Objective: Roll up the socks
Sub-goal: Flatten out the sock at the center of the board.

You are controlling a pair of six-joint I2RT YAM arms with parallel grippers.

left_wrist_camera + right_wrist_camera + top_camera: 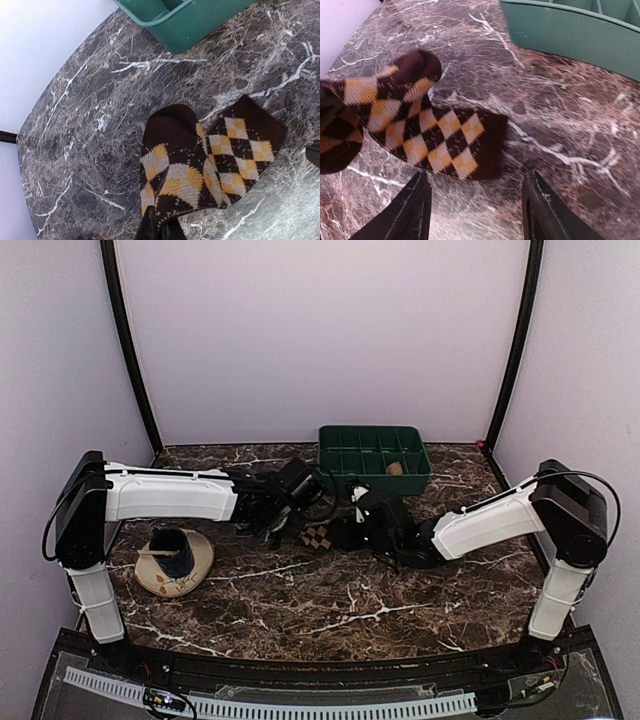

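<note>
The dark brown sock (210, 160) with cream and yellow diamonds lies folded on the marble table (330, 610), near the green tray (372, 458). The left gripper (160, 231) pinches its edge; the right gripper (476, 210) hangs with fingers wide.

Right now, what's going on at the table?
The left gripper is shut on one edge of the check sock, which lies on the table in front of the green tray. The right gripper is open, its fingers just short of the sock's other end and not touching it. The sock looks bent, not rolled.
</note>
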